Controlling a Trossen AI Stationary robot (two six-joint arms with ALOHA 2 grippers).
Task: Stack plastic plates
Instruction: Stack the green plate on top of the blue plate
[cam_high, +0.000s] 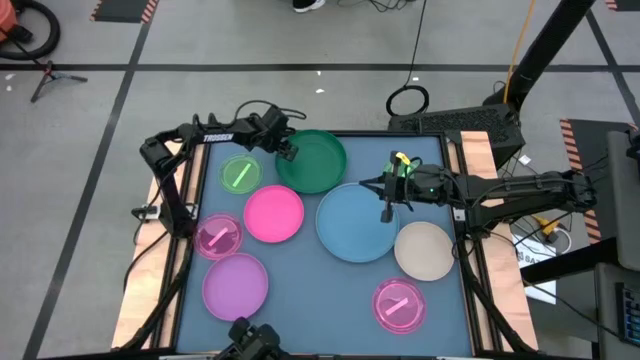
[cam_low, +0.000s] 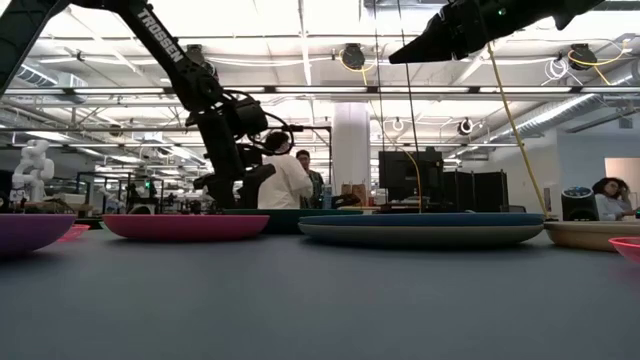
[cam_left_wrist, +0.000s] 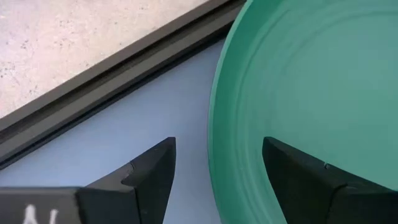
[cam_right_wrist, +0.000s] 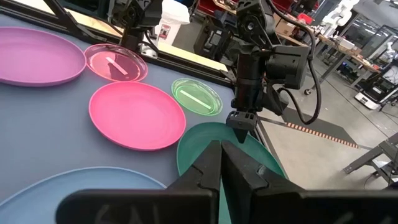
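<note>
Several plastic plates lie flat on the blue table. The dark green plate (cam_high: 318, 165) is near the far edge, and the large blue plate (cam_high: 352, 225) is right of centre. Also here are the hot pink plate (cam_high: 273, 214), the purple plate (cam_high: 236, 283), the beige plate (cam_high: 424, 250), a small translucent green plate (cam_high: 240, 175) and two translucent pink plates (cam_high: 218, 237) (cam_high: 400, 305). My left gripper (cam_high: 288, 152) (cam_left_wrist: 217, 146) is open and points down, with one finger outside and one inside the dark green plate's left rim (cam_left_wrist: 214, 124). My right gripper (cam_high: 387, 212) (cam_right_wrist: 222, 152) is shut, holds nothing and hangs well above the blue plate. My left gripper comes from above and straddles the dark green plate's left rim (cam_left_wrist: 212, 106), one finger over the table outside it and one over the plate's inside. Whether either finger touches the plate I cannot tell. The plate lies flat on the table.
A raised dark frame (cam_high: 330, 133) borders the table. The small translucent plates each hold a short stick. The near middle of the table (cam_high: 320, 300) is bare. People stand and sit in the room beyond the far edge (cam_low: 285, 180).
</note>
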